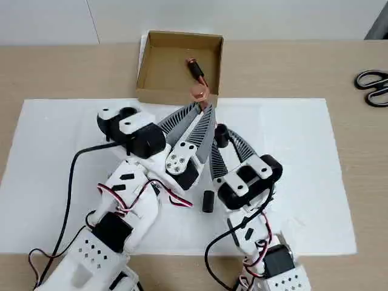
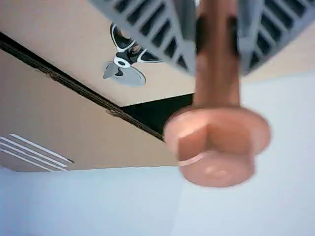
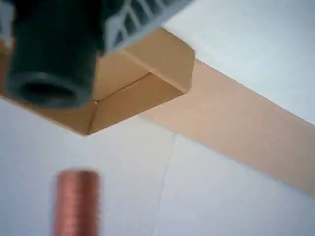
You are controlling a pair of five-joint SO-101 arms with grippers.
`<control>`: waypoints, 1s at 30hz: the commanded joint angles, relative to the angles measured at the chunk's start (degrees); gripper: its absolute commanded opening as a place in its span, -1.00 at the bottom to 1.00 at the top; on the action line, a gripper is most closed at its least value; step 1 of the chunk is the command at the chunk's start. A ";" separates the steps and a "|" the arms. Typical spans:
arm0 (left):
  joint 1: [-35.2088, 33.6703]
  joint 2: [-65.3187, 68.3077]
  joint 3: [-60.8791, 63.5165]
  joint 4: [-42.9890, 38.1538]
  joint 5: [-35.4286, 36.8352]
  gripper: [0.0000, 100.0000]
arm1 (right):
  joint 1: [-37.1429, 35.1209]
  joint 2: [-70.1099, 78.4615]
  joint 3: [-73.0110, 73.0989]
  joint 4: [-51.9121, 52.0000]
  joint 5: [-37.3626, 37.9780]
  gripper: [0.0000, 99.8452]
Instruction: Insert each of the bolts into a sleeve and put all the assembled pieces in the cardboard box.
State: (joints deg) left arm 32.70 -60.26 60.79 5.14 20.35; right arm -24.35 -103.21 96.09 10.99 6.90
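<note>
My left gripper [image 1: 199, 109] [image 2: 216, 39] is shut on a copper bolt [image 1: 200, 93] [image 2: 216, 142], whose hex head sits just before the cardboard box's [image 1: 151, 92] front wall. Close to its right, my right gripper [image 1: 222, 139] [image 3: 54, 24] is shut on a black sleeve [image 1: 221, 134] [image 3: 47, 54] with its bore open. The right wrist view has the bolt's threaded end [image 3: 77, 201] a short way off the sleeve, not inside it. One assembled bolt and sleeve [image 1: 195, 68] lies inside the box. A second black sleeve [image 1: 208, 200] lies on the white paper [image 1: 303, 170] between the arms.
Scissors [image 1: 373, 86] [image 2: 123, 59] lie on the wooden table at the far right. The box corner [image 3: 147, 73] stands near the held sleeve. Black and coloured cables [image 1: 70, 182] trail from the arms over the paper's near part.
</note>
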 commanded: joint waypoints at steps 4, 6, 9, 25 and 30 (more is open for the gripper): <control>0.35 -1.41 0.04 -2.55 -0.53 -0.99 | -1.80 -0.66 0.35 -1.54 -0.62 -0.99; 0.35 -1.41 0.04 -2.37 -0.53 -0.99 | -1.89 -0.66 0.35 -1.54 -0.62 -0.99; 0.35 -1.41 0.48 -1.41 -0.53 -0.99 | -1.89 -0.66 0.35 -1.54 -0.62 -0.99; 0.35 -1.41 4.09 0.79 -0.53 -0.99 | -1.98 -0.66 0.18 -1.54 -0.44 -0.99; 0.26 -1.41 4.26 0.62 -0.53 -0.99 | -2.07 -0.75 0.18 -1.54 -0.44 -0.99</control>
State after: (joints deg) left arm 32.97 -60.44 65.36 5.93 20.35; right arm -26.20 -103.12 96.09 10.81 6.90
